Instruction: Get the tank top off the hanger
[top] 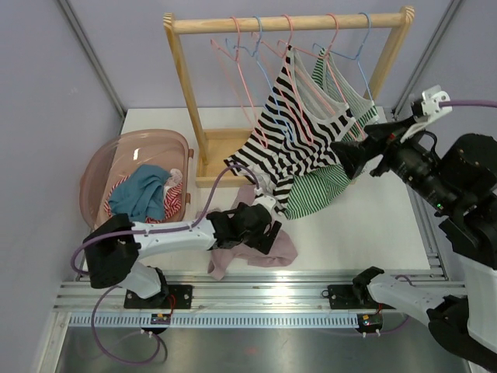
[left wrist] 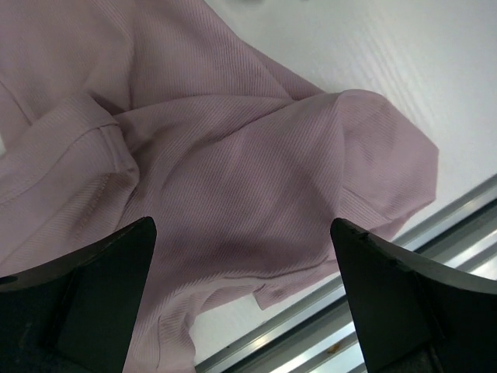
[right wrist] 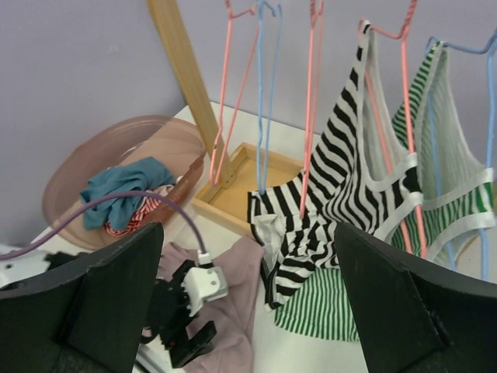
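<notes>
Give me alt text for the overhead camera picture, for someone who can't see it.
A black-and-white striped tank top hangs crookedly on a wooden clothes rack beside a green striped one, with the right gripper open next to them. The left gripper is open over a pink garment on the table, near a pink basket of clothes.

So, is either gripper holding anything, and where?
Nothing is held. Left gripper open over the pink garment; right gripper open, facing the black-striped tank top.
</notes>
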Tool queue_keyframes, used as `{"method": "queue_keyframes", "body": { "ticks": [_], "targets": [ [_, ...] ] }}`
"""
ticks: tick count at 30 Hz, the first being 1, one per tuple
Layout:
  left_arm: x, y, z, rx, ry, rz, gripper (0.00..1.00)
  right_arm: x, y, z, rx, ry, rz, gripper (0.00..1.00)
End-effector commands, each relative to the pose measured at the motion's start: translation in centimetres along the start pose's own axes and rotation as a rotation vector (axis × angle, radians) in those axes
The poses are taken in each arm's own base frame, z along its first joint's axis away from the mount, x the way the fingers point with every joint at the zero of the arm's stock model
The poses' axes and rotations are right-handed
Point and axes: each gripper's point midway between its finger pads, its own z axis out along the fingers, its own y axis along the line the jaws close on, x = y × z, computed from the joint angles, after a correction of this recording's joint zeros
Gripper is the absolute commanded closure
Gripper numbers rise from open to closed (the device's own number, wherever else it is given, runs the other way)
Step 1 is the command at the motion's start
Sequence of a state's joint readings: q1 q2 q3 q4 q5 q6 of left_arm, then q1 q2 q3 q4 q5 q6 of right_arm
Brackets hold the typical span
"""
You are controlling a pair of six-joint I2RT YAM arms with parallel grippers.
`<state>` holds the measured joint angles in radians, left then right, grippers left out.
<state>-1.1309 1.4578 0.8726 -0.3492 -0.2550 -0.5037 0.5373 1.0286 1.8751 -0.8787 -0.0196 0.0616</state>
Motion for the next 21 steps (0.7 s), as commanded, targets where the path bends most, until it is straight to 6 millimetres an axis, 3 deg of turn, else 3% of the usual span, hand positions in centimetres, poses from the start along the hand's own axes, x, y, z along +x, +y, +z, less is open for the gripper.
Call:
{"method": "queue_keyframes", "body": {
  "ticks": [1,2,4,6,7,8,9,11,12,15,16,18,20,21],
  "targets": [
    [0.7,-0.8,1.9,0.001,0.008,-0.032,0.01,0.6,2.5,-0.3,-0.142,-0.018,0.039,0.01],
    [1.5,-0.6,2.4,-0.010,0.029,-0.029,0.01,0.3,3.2,-1.6,-0.181,-0.041,0.038,0.00],
    [3.1,-0.7,3.6,-0.018,0.072,-0.021,0.03,0.5,3.6,-2.2,-0.204,-0.050,0.045,0.01],
    [4.5,-0.8,4.4,-0.003,0.098,-0.027,0.19,0.4,3.9,-3.1,-0.221,-0.068,0.047,0.01],
    [5.0,-0.9,4.6,0.006,0.111,-0.029,0.29,0.2,4.0,-3.8,-0.230,-0.085,0.044,0.00],
    [5.5,-0.7,4.7,0.001,0.122,-0.030,0.53,0.4,4.1,-3.8,-0.237,-0.089,0.043,0.01],
    [5.7,-0.6,4.6,-0.004,0.128,-0.038,0.67,0.4,4.1,-4.1,-0.237,-0.093,0.045,0.01],
    [5.3,-0.3,4.1,-0.025,0.114,-0.045,0.83,0.5,3.9,-4.4,-0.226,-0.100,0.044,0.00],
    [5.4,0.2,3.6,-0.050,0.124,-0.045,0.99,0.7,3.8,-4.4,-0.219,-0.096,0.043,0.00],
    [2.8,1.5,0.7,-0.115,0.050,-0.059,1.00,1.2,2.9,-4.3,-0.174,-0.096,0.043,0.00],
    [1.0,2.1,-0.8,-0.140,-0.015,-0.074,1.00,1.2,2.7,-4.5,-0.160,-0.104,0.046,0.00],
    [0.2,3.8,-3.2,-0.209,-0.037,-0.076,1.00,1.6,1.8,-4.1,-0.109,-0.108,0.062,0.01],
    [-3.1,4.8,-6.4,-0.251,-0.142,-0.108,1.00,2.1,1.3,-4.0,-0.084,-0.111,0.065,0.01],
    [-3.3,5.7,-7.7,-0.285,-0.135,-0.096,1.00,2.1,1.2,-4.0,-0.077,-0.110,0.069,0.01]
  ]
}}
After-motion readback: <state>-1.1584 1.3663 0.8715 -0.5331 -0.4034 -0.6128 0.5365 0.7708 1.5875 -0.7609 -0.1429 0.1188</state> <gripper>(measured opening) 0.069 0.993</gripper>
